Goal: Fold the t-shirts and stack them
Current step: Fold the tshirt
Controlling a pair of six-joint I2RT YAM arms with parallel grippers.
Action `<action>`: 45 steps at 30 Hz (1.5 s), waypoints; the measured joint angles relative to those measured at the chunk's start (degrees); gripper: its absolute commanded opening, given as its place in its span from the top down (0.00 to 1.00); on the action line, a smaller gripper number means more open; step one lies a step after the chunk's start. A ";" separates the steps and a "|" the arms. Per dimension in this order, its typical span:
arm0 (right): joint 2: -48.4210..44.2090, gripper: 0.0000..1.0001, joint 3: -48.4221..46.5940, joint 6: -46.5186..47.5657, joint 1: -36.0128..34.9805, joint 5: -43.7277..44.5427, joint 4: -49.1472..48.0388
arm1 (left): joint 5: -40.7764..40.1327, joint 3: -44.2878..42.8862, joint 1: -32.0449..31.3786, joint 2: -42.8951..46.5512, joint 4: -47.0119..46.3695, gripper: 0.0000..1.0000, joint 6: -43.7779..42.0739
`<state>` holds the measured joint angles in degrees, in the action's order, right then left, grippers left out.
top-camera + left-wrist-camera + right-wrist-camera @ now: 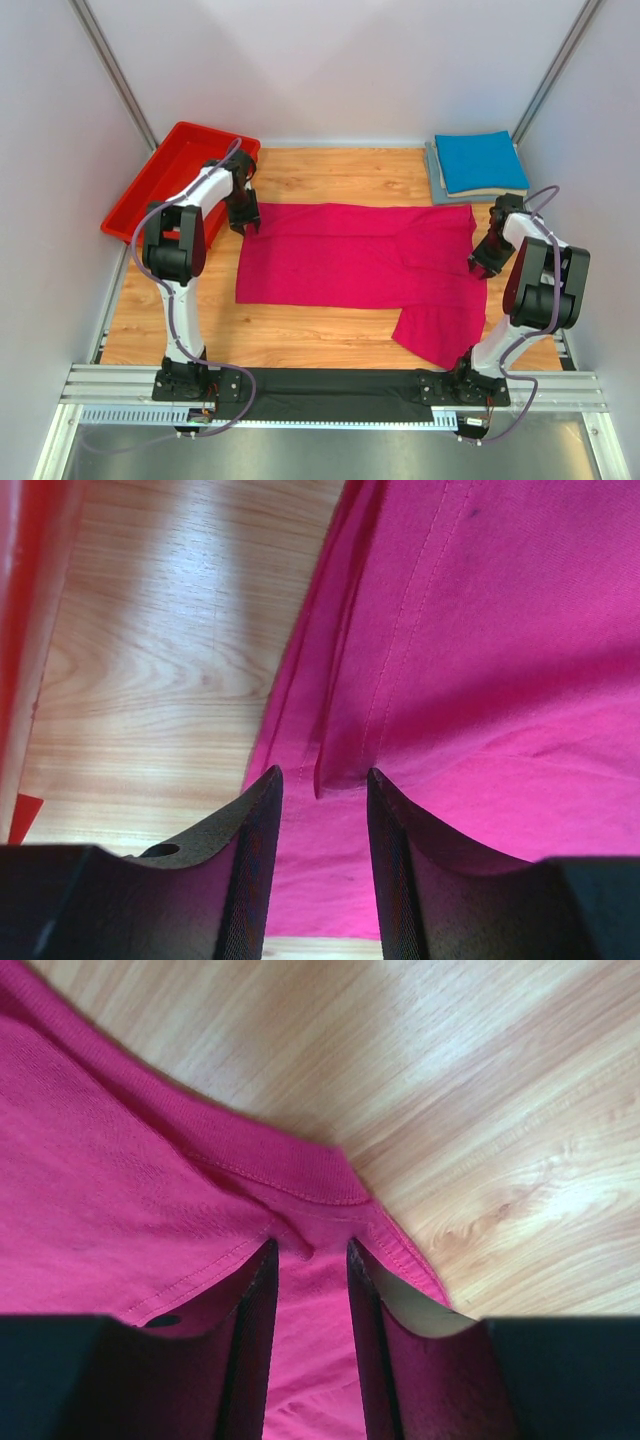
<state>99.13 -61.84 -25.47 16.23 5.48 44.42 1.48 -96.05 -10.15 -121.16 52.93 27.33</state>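
Note:
The magenta-pink t-shirt [350, 265] lies spread flat across the wooden table, one part hanging toward the front right. My left gripper [247, 225] is down on its far left corner. In the left wrist view the jaws [322, 775] stand apart over the hem [480, 630], with a small fold of cloth puckered between the tips. My right gripper [480, 265] is down on the shirt's right edge. Its jaws [310, 1247] stand apart astride cloth just below the collar band [300, 1175]. The blue t-shirt [478, 160] lies folded on a grey one [435, 180] at the back right.
The red plastic bin [165, 185] sits at the back left, close to my left arm; its wall shows in the left wrist view [20, 630]. White walls close in the table on three sides. Bare wood [320, 175] shows behind the shirt.

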 measured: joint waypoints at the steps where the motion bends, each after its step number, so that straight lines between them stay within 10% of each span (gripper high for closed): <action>1: 0.04 0.66 0.11 0.00 0.00 -0.04 -0.37 | -0.02 -0.02 0.00 -0.15 0.00 0.54 0.00; 8: 0.07 0.70 0.72 0.26 0.09 -1.18 -2.29 | 0.00 -0.66 0.00 -1.55 -0.07 0.63 0.13; 17: 0.07 1.00 0.66 0.72 0.15 -2.73 -2.91 | -0.07 -1.62 0.00 -1.84 0.04 1.00 1.07; 33: -2.82 1.00 -4.46 0.90 0.50 -4.92 2.40 | -4.24 -8.15 0.00 -2.40 2.73 0.99 0.81; 37: -2.84 1.00 -4.46 0.87 0.52 -6.27 2.71 | -4.52 -8.09 0.00 -2.34 3.56 0.67 0.46; 45: -2.84 1.00 -4.44 0.87 0.59 -7.61 2.64 | -1.42 -3.80 0.00 -0.66 2.56 0.60 0.59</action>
<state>96.29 -66.28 -24.60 16.82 -2.13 47.07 0.05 -99.85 -10.15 -121.82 55.48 27.92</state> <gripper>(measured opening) 0.009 0.401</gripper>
